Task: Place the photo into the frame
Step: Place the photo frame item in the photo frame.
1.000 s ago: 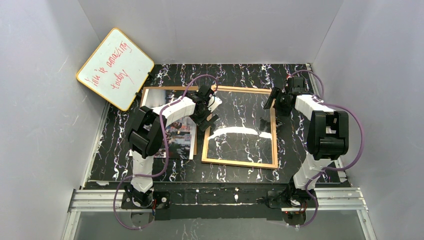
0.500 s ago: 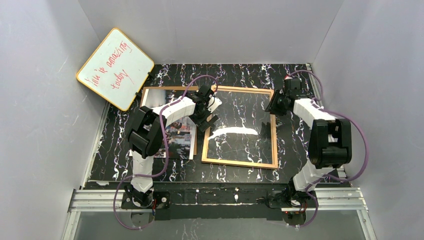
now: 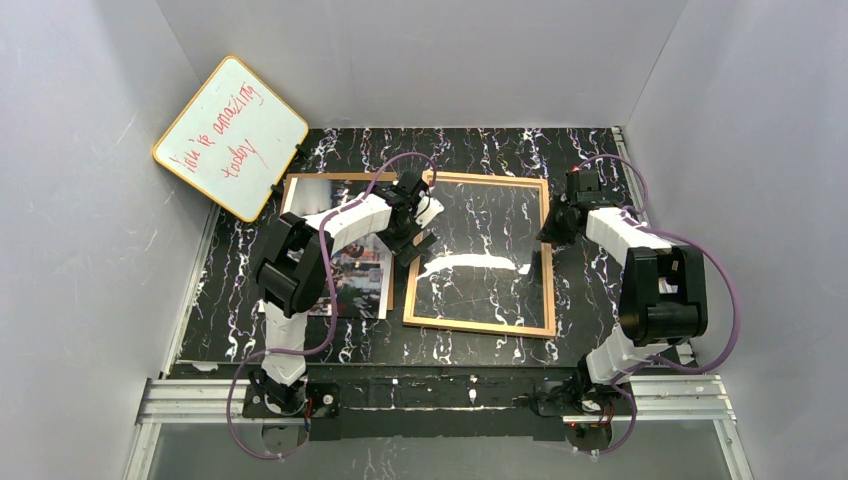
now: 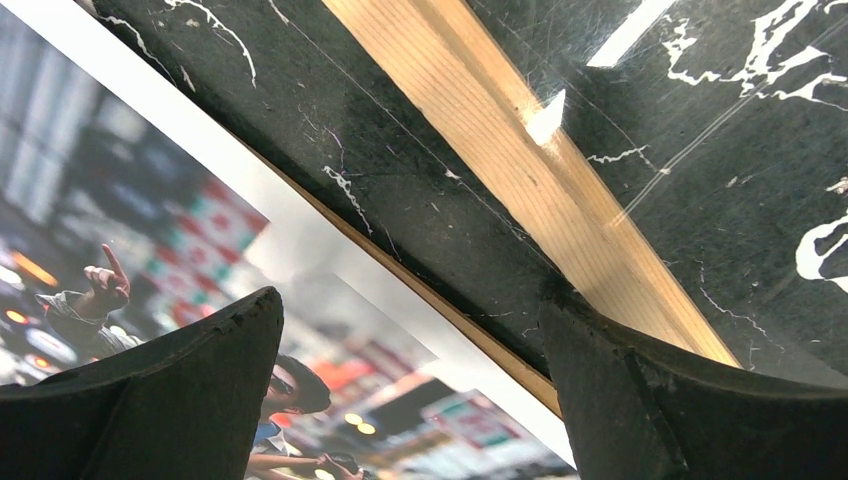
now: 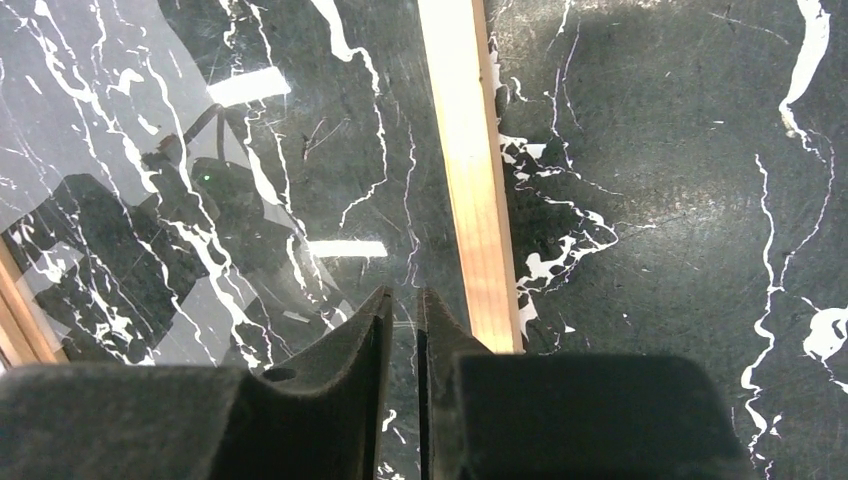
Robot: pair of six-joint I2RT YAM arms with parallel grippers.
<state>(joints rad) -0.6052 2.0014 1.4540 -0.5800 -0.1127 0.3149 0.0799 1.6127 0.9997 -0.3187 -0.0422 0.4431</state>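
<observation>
Light-wood frame [image 3: 478, 326] lies flat on the black marble table [image 3: 480, 150], with the photo [image 3: 355, 280] face up just beside its left rail. Left gripper [image 4: 410, 310] hovers over both edges, jaws spread wide. Right gripper [image 5: 403, 300] sits over the frame's right rail, jaws nearly pinched together, empty.

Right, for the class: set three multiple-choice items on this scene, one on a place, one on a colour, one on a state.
1. The photo lies: A) left of the frame B) inside it C) under it.
2. The whiteboard writing is: A) blue B) red C) green.
3. The left gripper is: A) shut on the photo B) open, empty C) shut on the frame.
Answers: A, the photo lies beside the frame's left rim; B, red strokes show; B, its fingers stand wide apart.
</observation>
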